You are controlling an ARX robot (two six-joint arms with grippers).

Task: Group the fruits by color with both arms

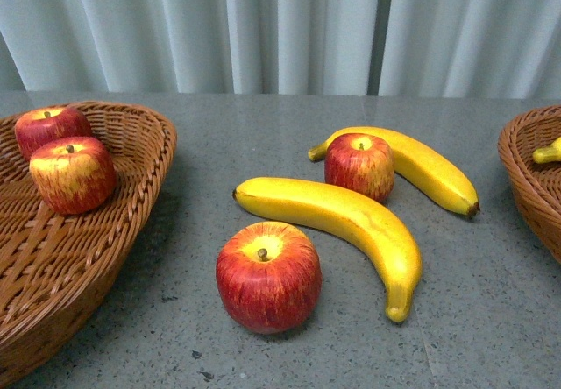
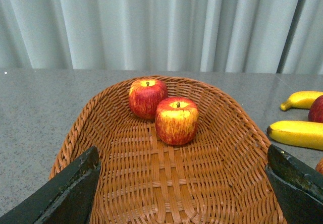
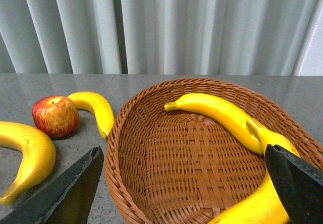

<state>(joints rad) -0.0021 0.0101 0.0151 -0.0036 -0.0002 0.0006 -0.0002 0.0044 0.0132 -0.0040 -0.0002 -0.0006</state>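
Note:
On the table in the front view lie a red apple [image 1: 268,275], a long banana [image 1: 346,222], a second apple [image 1: 359,166] and a second banana [image 1: 421,166]. The left basket [image 1: 131,196] holds two apples [image 1: 73,174] [image 1: 51,126]. My left gripper [image 2: 184,193] is open and empty above that basket [image 2: 151,183], near side of its apples [image 2: 176,120] [image 2: 147,98]. My right gripper [image 3: 179,193] is open and empty above the right basket [image 3: 151,173], which holds two bananas [image 3: 219,113] [image 3: 262,199]. Neither arm shows in the front view.
The right basket [image 1: 530,170] sits at the front view's right edge with a banana tip [image 1: 548,152] showing. A grey-white curtain [image 1: 280,30] hangs behind the grey table [image 1: 491,319]. The right wrist view also shows an apple [image 3: 55,115] and two bananas [image 3: 96,110] [image 3: 25,156] beside the basket.

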